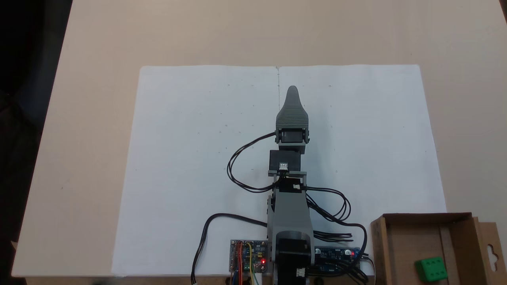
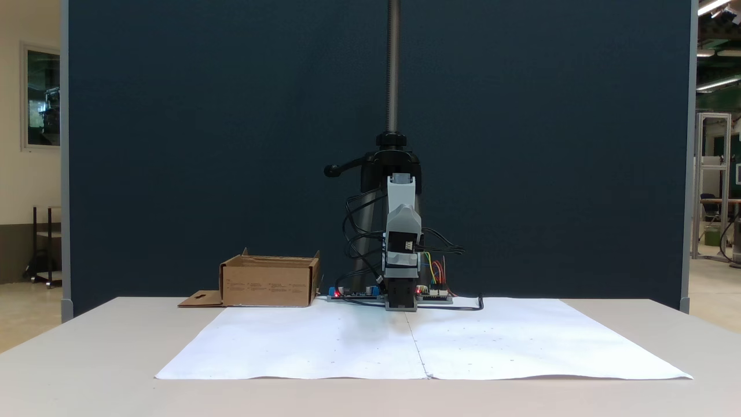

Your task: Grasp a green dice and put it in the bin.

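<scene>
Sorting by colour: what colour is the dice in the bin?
Bright green dice, clearest in the fixed view from above.

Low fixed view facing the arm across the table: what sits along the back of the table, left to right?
Flat side flap with its hanger hole → the bin → circuit board with a red light → arm, reaching forward over the paper → second board with coloured wires.
</scene>
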